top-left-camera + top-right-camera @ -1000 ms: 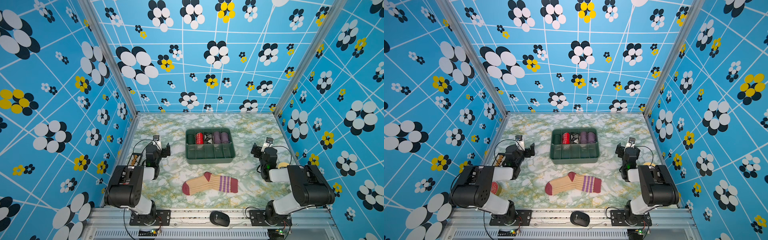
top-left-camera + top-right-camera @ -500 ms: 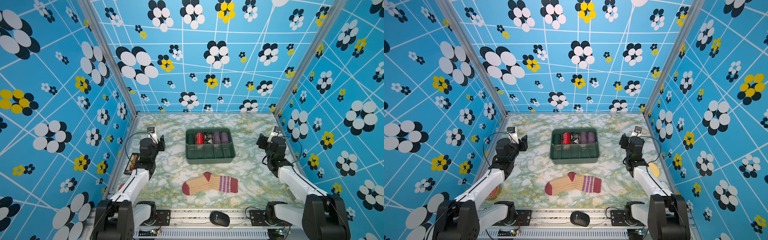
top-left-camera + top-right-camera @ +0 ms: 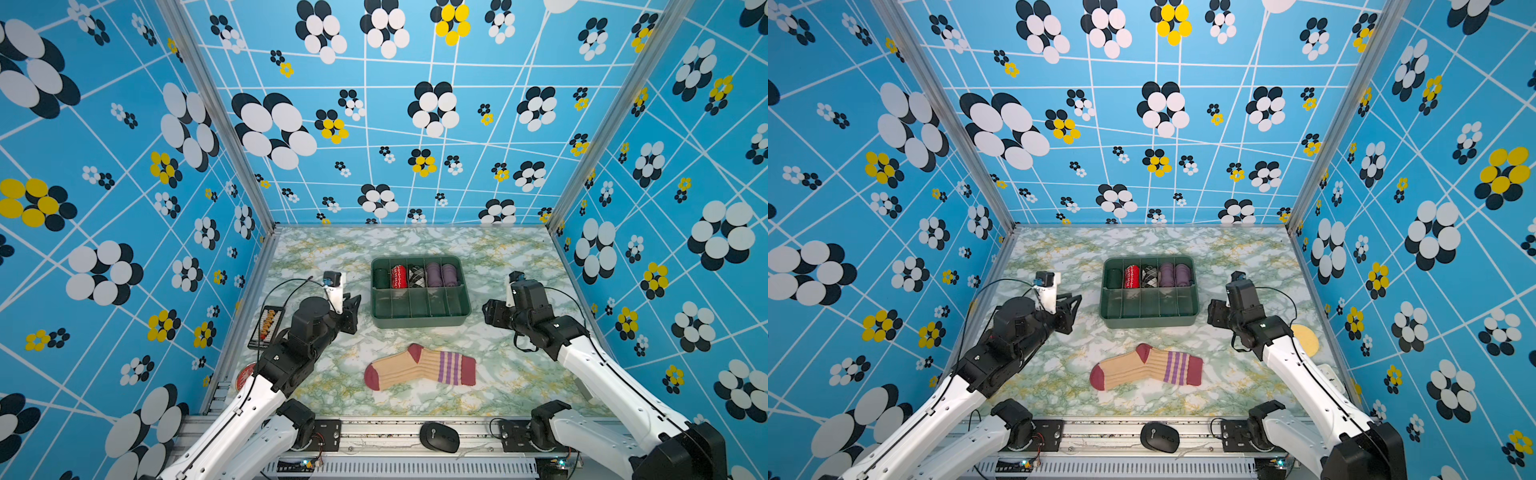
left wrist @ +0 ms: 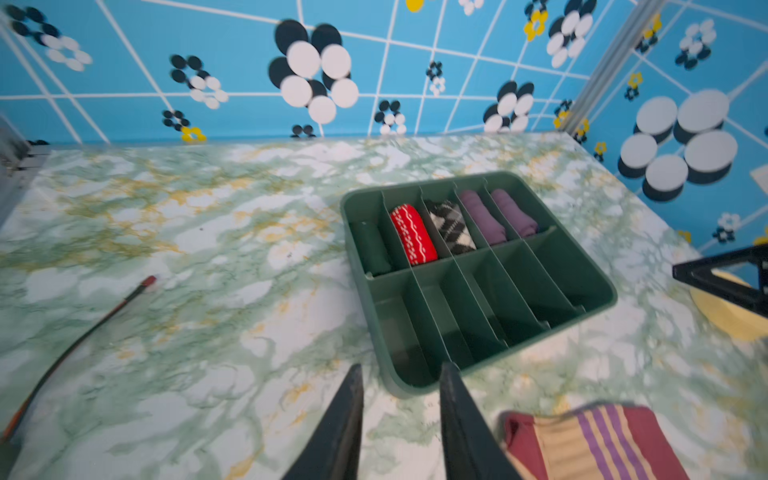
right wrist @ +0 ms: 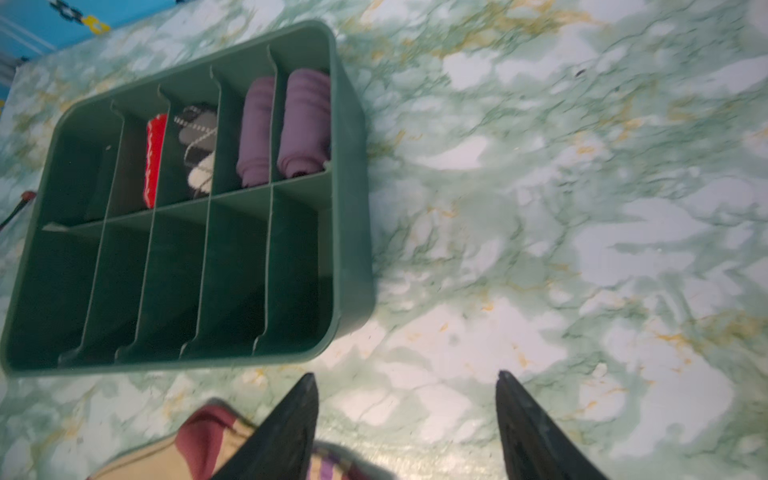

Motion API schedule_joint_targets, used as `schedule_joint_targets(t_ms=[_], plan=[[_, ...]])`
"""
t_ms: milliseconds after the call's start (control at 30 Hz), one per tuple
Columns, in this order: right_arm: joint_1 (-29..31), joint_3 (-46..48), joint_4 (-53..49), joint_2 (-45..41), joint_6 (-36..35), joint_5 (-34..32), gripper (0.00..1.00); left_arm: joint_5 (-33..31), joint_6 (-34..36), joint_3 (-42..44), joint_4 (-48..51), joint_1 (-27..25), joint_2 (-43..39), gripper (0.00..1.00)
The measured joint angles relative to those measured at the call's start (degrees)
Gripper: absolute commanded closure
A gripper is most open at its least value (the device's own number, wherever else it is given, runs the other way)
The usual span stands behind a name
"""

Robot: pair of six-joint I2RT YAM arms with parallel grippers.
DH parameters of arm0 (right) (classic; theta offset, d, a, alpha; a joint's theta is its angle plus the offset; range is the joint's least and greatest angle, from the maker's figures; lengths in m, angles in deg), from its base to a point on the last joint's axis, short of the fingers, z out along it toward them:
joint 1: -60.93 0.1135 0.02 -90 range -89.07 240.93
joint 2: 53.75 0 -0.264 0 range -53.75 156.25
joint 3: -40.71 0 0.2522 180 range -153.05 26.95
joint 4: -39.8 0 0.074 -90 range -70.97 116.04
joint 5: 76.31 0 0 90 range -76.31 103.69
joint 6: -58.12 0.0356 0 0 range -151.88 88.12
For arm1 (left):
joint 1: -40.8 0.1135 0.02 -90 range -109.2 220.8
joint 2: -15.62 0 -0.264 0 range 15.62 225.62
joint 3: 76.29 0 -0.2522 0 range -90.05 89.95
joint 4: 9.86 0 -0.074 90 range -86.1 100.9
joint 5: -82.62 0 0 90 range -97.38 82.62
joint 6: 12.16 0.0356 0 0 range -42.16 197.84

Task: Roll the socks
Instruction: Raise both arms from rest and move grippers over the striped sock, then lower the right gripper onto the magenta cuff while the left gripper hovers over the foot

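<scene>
**Fig.** Socks [image 3: 419,368] are laid flat and unrolled on the table [image 3: 332,266], near-centre, toe to the left, cuff to the right. Only one outline is seen, so the pair is prob. stacked. Nothing touches them. The tray [image 3: 419,321] is set just beyond them on the far side. Its far row is filled w/ rolls (dk green, red, blk/white, two purple). Its near row is empty, presumably kept free for the finished bundle.

The L gripper [image 3: 352,309] is held above the table left of the tray's near-left corner. The R gripper [image 3: 491,312] is held right of the near-right corner. Both are well apart from the socks and turned inward. This flanking stance is judged a set-up for a two-arm approach: one end to be pinned, the other rolled.

In the left wrist view the L gripper [image 4: 401,370] jaws are seen apart by a narrow gap, nothing between. In the right wrist view the R gripper [image 5: 405,374] jaws are seen wider apart, likewise empty. A mouse [image 3: 439,436] is left on the near rail, outside the work area.

**Vs. earlier frames:** 1 s ago both arms were folded back at the near corners. Half a sec. ago the grippers were held farther out toward the side walls. Now they are brought inward and nearer. Socks and tray are not moved; rolling is not yet begun.
</scene>
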Motion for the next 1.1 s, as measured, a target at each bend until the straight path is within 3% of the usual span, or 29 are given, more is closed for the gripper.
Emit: schedule_joint_targets(t_ms=[167,333,633,867,1100], plan=[[2.8,0.6,-3.9,1.5,4.3,2.0,0.54,-5.1,-2.6,-0.1,4.9,-9.6,4.4,0.71],[3.8,6.3,-5.1,1.9,8.1,4.7,0.61,-6.5,-4.9,-0.7,6.6,-13.0,11.1,0.72],[11.7,13.4,-6.3,-1.4,16.1,8.3,0.62,-5.8,-6.7,-3.1,6.5,-15.3,22.6,0.74],[18.5,14.2,-7.4,-2.8,22.3,8.2,0.62,-5.3,-7.5,-3.1,5.9,-15.3,23.4,0.74],[21.2,17.3,-7.3,-4.0,27.3,8.0,0.62,-4.9,-7.5,-3.1,5.5,-15.3,23.4,0.74]])
